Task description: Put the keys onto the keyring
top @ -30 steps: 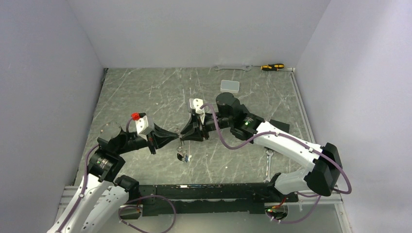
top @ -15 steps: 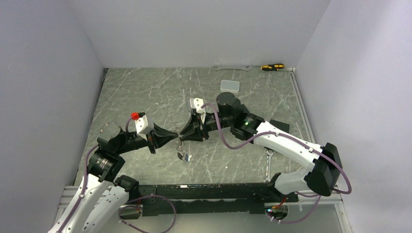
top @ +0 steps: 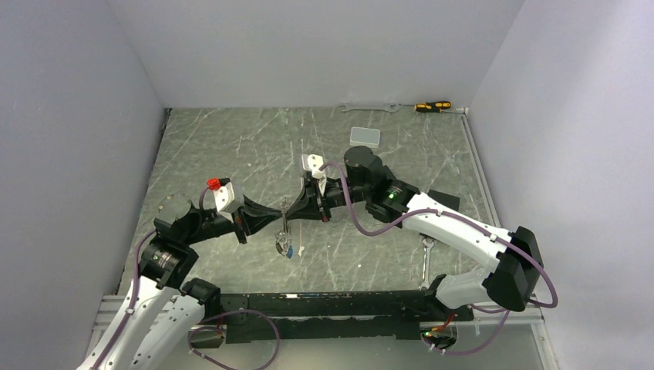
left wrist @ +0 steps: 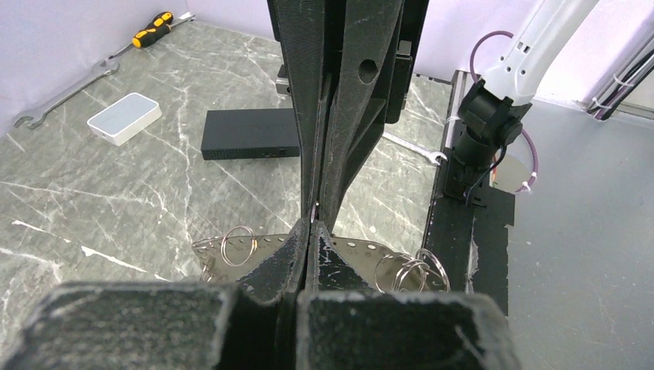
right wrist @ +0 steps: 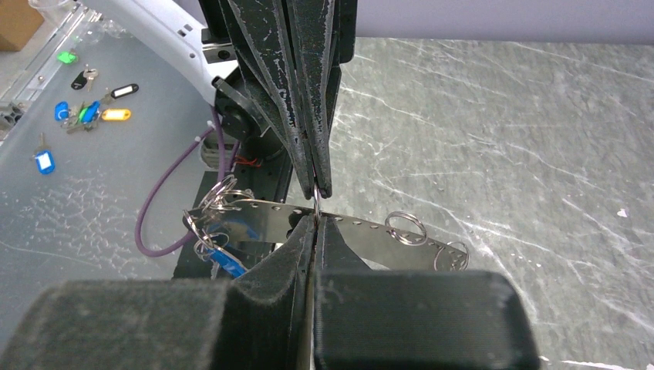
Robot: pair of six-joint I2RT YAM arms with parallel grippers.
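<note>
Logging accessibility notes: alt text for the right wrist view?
The right gripper and the left gripper, both shut, meet tip to tip at a small ring on a perforated metal strip. The strip carries split rings and a blue-tagged key, with a marbled table behind.

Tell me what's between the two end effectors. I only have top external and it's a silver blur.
Observer: Right wrist shows a curved perforated keyring strip. The left end effector and right end effector are both shut at its top edge, mid-length.
Operator: Keys on it?
Observer: One blue-tagged key hangs from a cluster of split rings at the end on that view's left.
Operator: Other end?
Observer: Only empty rings there, no key.
</note>
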